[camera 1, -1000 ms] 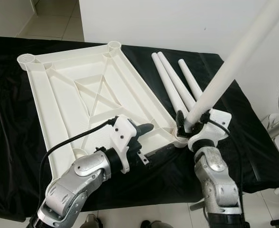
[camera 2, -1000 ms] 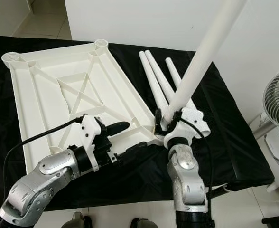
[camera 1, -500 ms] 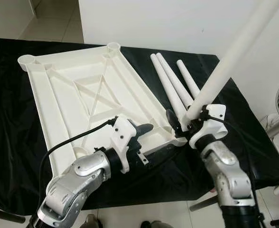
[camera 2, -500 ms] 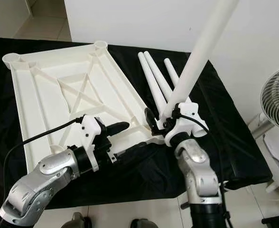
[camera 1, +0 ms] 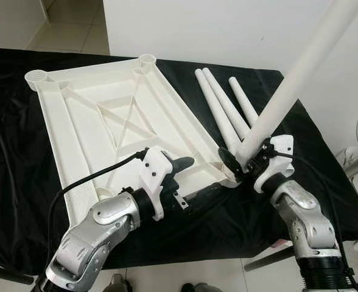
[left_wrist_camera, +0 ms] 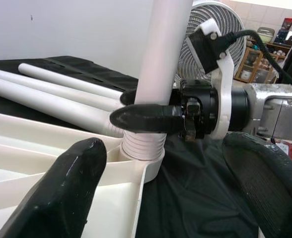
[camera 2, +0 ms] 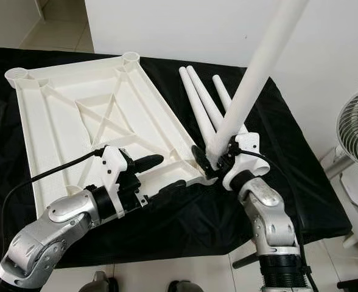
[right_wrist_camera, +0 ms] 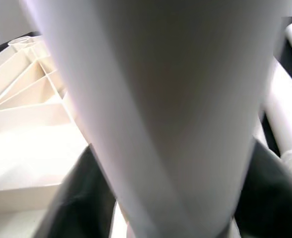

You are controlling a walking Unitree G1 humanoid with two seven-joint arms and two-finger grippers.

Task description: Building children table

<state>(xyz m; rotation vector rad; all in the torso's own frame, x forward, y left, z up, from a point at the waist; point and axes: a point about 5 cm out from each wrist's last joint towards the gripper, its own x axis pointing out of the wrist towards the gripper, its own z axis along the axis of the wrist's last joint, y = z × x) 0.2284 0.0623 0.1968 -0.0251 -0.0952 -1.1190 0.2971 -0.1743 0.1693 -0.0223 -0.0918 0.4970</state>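
Black cloth [camera 1: 21, 152] covers the work surface in front of you, with a white wall behind it and tiled floor along the near edge. You have bare cloth to your left of the tabletop and a wider stretch on your right, where the cloth ends close to a fan [camera 2: 355, 131] standing off the far-right corner.

One white plastic tabletop [camera 1: 106, 121] lies upside down on the cloth, ribs up, its near edge close to the cloth's near edge. You can see a round leg socket at each of the two far corners.

You have four white legs in all. Three loose legs [camera 1: 221, 109] lie side by side on the cloth just to the right of the tabletop. The fourth leg [camera 1: 294, 79] stands tilted up and to the right, its threaded end seated in the near-right corner socket.

Your right gripper [camera 1: 243, 164] is clamped around that leg just above the socket. Your left gripper [camera 1: 194, 179] rests at the tabletop's near edge, fingers spread wide, one over the rim and one outside it.
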